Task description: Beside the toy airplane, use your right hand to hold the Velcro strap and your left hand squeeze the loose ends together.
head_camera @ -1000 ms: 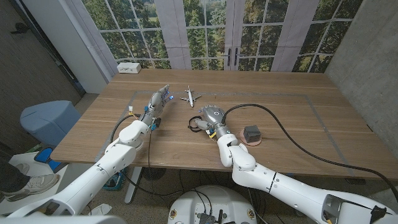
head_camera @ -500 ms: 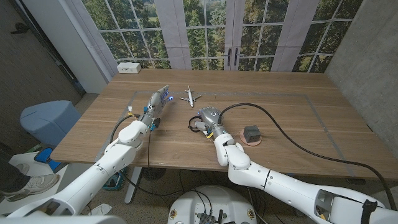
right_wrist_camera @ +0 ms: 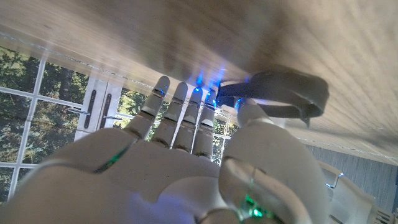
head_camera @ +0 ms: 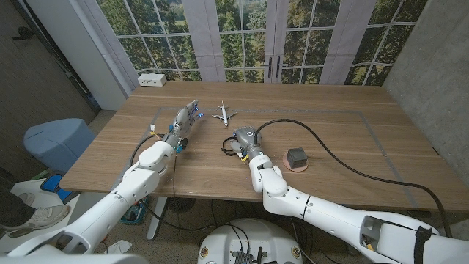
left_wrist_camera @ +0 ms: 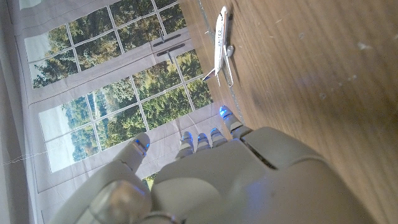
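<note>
The Velcro strap (right_wrist_camera: 273,96) lies as a dark open loop on the worktop (head_camera: 344,139), just beside the right hand (head_camera: 247,139) on the side toward the robot's left, nearer the robot than the toy airplane (head_camera: 223,114). In the right wrist view the fingers (right_wrist_camera: 180,115) are extended and slightly apart, their tips at the loop's near end; whether they actually pinch it cannot be told. The loop's long axis runs roughly crosswise to those fingers. The left hand (head_camera: 185,121) stands well apart from the strap, beyond the airplane's side, fingers straight and holding nothing. The right hand is clearly the nearer; the left must cross toward it.
</note>
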Robot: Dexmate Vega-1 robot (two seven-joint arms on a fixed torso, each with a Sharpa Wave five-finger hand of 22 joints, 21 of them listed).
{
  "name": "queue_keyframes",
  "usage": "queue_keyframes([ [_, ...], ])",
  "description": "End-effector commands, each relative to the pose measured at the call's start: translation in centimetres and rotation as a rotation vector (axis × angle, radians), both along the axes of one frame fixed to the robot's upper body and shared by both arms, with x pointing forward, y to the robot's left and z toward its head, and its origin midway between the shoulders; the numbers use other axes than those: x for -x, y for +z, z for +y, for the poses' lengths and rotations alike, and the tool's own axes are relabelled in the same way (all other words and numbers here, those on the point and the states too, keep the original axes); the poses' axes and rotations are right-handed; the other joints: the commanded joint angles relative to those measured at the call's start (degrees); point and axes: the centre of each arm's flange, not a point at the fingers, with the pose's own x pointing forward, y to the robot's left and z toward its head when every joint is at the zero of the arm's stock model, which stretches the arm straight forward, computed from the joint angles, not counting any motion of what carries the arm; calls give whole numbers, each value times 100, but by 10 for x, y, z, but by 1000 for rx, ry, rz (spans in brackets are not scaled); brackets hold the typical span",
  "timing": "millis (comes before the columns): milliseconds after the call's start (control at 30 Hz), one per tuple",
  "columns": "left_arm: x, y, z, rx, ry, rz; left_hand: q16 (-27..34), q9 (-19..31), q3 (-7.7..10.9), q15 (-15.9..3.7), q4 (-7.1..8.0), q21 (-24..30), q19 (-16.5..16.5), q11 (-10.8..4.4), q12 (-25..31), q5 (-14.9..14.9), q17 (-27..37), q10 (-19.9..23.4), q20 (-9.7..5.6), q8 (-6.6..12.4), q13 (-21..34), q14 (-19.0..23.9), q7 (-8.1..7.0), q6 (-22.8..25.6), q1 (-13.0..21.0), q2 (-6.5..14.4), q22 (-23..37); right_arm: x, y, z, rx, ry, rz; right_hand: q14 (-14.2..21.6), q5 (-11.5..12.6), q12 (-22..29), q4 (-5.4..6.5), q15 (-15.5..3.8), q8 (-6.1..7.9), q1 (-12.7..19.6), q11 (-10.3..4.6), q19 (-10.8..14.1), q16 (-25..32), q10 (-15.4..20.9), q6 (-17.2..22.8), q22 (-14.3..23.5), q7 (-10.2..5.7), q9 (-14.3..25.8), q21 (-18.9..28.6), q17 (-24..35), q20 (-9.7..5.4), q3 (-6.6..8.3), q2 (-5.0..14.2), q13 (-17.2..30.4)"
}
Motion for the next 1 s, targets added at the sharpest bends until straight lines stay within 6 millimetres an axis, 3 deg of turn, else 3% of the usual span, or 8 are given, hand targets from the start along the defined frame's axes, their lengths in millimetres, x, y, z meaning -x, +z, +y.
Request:
queue_keyframes([
  [33, -5, 2, -1, -6, -10, 2, -14, 0, 26, -15, -8, -8, 16, 20, -11, 23, 1, 34, -18, -17, 0, 22, -20, 9, -58, 296, 6, -13, 0, -2, 22, -60, 15, 391, 53, 290, 10, -780, 167, 288, -109, 178, 641, 495, 446, 48, -109, 23, 166, 589, -39, -202, 42, 252],
  [200, -6, 3, -1, -6, -12, 2, -14, 0, 27, -8, -10, -16, 19, 17, -14, 23, 1, 29, -19, -17, 0, 24, -16, 12, -58, 295, 6, -15, 2, -4, 27, -63, 8, 893, 81, 808, 32, -883, 374, 510, -236, 304, 1229, 1330, 1086, 82, -180, 31, 359, 1171, -72, -312, 141, 563],
  [433, -7, 4, -2, -7, -11, 3, -17, 0, 28, -13, -13, -28, 21, 24, -18, 22, 1, 23, -17, -20, 0, 21, -13, 7, -59, 292, 7, -18, 1, -7, 39, -58, 1, 1652, 115, 1427, -50, -1010, 714, 930, -377, 426, 1655, 2196, 2038, 116, -345, 48, 603, 1650, -149, -212, 198, 970],
  [633, -6, 3, -3, -3, -8, 5, -15, 0, 28, -10, -14, -37, 24, 21, -18, 22, 1, 24, -15, -19, 0, 27, -17, 10, -59, 290, 7, -22, -1, -9, 68, -53, -18, 2004, 41, 1693, -27, -1015, 808, 1180, -509, 450, 1971, 2410, 2302, 148, -311, 60, 743, 2034, -223, -221, 183, 1245],
  [767, -6, 2, -3, -3, -7, 8, -15, 0, 29, -11, -16, -44, 26, 26, -17, 22, 0, 29, -14, -20, 0, 29, -16, 10, -60, 288, 7, -23, -3, -13, 55, -29, -51, 2000, 34, 1746, 27, -995, 839, 1178, -540, 453, 1958, 2369, 2333, 161, -355, 99, 796, 2116, -293, -237, 189, 1356],
  [1000, -7, 3, -5, -9, -11, 10, -16, 0, 29, -21, -18, -54, 31, 24, -19, 21, 1, 26, -14, -20, 0, 30, -17, 11, -61, 286, 7, -22, -2, -23, -30, 5, -132, 1945, 94, 1890, 159, -995, 931, 1105, -650, 246, 1878, 2193, 2204, 188, -264, 321, 859, 2328, -325, -285, 275, 1704],
])
